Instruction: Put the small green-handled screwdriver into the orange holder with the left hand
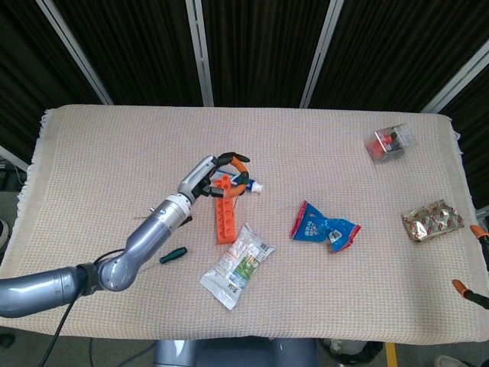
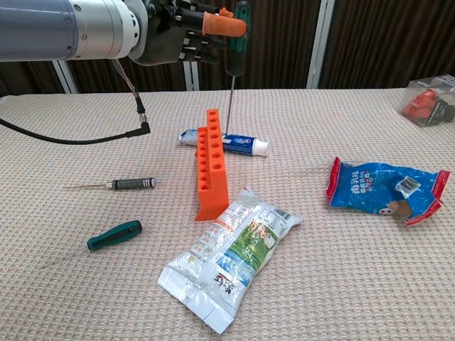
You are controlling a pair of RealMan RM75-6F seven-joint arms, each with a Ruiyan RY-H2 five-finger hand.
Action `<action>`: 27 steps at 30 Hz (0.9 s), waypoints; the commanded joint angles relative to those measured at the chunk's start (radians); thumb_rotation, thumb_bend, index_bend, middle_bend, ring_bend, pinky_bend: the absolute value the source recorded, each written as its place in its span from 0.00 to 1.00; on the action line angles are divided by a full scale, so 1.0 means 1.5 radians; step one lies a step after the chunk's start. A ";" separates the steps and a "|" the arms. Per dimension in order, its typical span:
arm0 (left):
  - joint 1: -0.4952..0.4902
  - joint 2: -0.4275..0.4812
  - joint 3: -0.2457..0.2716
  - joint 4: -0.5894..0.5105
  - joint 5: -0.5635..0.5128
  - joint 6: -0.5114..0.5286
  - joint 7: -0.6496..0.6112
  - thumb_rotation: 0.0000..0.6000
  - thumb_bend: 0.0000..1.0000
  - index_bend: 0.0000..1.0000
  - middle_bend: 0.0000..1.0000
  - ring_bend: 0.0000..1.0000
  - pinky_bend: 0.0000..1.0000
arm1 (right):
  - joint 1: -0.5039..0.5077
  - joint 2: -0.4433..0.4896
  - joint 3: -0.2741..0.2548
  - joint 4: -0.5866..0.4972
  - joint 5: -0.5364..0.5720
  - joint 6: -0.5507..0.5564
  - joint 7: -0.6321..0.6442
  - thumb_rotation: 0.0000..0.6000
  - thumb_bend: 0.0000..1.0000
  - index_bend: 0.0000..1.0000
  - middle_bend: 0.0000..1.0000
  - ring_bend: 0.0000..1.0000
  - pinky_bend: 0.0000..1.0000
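Note:
My left hand (image 2: 186,28) (image 1: 219,177) hovers above the far end of the orange holder (image 2: 211,165) (image 1: 224,210). It pinches the dark green handle of a screwdriver (image 2: 239,32), which hangs upright. The thin shaft points down, and its tip sits just right of the holder's far end, over the toothpaste tube (image 2: 234,145). A second green-handled screwdriver (image 2: 114,236) (image 1: 173,255) lies on the cloth to the holder's left front. Of my right hand (image 1: 470,260) only orange fingertips show at the right edge of the head view, spread apart with nothing between them.
A black-handled screwdriver (image 2: 131,183) lies left of the holder. A white snack packet (image 2: 229,254) rests at the holder's near end. A blue packet (image 2: 384,189), a clear box (image 1: 390,143) and a foil packet (image 1: 433,220) lie to the right.

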 commanded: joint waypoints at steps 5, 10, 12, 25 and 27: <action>0.007 0.019 0.003 -0.003 0.004 -0.008 -0.019 1.00 0.41 0.61 0.18 0.00 0.00 | 0.003 0.000 0.001 -0.001 -0.001 -0.004 -0.003 1.00 0.00 0.11 0.00 0.00 0.00; 0.010 0.028 0.012 -0.002 0.010 -0.013 -0.024 1.00 0.41 0.61 0.18 0.00 0.00 | 0.004 0.000 0.001 -0.003 -0.001 -0.006 -0.006 1.00 0.00 0.11 0.00 0.00 0.00; 0.009 0.028 0.015 0.001 0.014 -0.012 -0.026 1.00 0.41 0.61 0.18 0.00 0.00 | 0.004 -0.001 0.002 -0.003 -0.001 -0.007 -0.007 1.00 0.00 0.11 0.00 0.00 0.00; -0.002 0.020 0.016 0.023 0.012 -0.016 -0.046 1.00 0.41 0.61 0.18 0.00 0.00 | 0.008 0.001 0.003 -0.009 0.003 -0.014 -0.015 1.00 0.00 0.11 0.00 0.00 0.00; -0.006 0.019 0.017 0.026 0.011 -0.017 -0.048 1.00 0.41 0.61 0.18 0.00 0.00 | 0.008 0.001 0.004 -0.009 0.004 -0.014 -0.016 1.00 0.00 0.11 0.00 0.00 0.00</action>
